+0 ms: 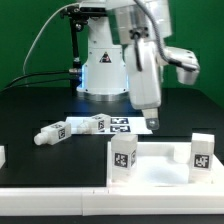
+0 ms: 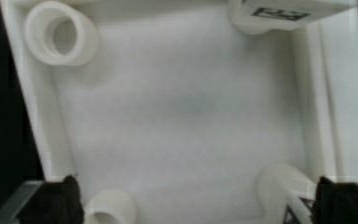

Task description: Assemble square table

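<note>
1. Lying flat at the front of the black table (image 1: 30, 110), the square panel (image 1: 150, 170) faces rim-up.
2. Two legs stand upright on it: left standing leg (image 1: 122, 158), right standing leg (image 1: 200, 152).
3. Two lie sideways by the marker board (image 1: 125, 126), long axes roughly across the exterior view: first loose leg (image 1: 52, 133), second loose leg (image 1: 88, 124).
4. The gripper (image 2: 197, 200) hangs over the panel, jaws spread wide, grasping nothing.

Smooth, seemingly matt white plastic square panel (image 2: 176, 110) on a matt black table (image 1: 40, 110)
</note>
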Robot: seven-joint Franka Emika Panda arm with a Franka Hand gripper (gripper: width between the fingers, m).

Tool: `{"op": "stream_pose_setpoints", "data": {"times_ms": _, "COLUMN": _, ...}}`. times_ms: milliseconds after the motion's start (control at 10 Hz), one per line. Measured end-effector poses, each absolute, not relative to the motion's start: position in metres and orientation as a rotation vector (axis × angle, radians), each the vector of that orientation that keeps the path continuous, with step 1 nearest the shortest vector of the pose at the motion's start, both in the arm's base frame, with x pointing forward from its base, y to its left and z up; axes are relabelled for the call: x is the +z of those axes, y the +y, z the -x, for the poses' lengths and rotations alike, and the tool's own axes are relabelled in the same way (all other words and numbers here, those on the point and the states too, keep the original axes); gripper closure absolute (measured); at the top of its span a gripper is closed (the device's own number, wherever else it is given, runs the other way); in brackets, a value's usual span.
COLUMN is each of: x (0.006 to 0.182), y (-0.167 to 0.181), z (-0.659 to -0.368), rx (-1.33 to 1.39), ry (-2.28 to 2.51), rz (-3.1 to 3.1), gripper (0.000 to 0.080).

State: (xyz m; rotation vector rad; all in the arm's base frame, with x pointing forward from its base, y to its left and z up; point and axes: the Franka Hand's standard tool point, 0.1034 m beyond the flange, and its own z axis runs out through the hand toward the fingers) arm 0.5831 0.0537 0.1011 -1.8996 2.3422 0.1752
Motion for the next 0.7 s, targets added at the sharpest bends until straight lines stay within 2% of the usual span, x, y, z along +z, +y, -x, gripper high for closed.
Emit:
{"op": "stream_pose_setpoints", "data": {"times_ms": 400, "x": 0.099, "y": 0.05, "z": -0.582, "rx": 0.163, "ry": 2.316, "rz": 1.922, "gripper": 0.0151}}
{"op": "stream_pose_setpoints", "data": {"times_ms": 500, "x": 0.088, "y": 0.05, "z": -0.571, "rx": 0.088, "ry": 2.294, "rz": 1.943, "gripper": 0.0151}}
{"op": "stream_pose_setpoints", "data": {"times_ms": 700, "x": 0.053, "y": 0.057, "z": -0.531, "rx": 0.08, "ry": 2.319, "rz": 2.006, "gripper": 0.0151}}
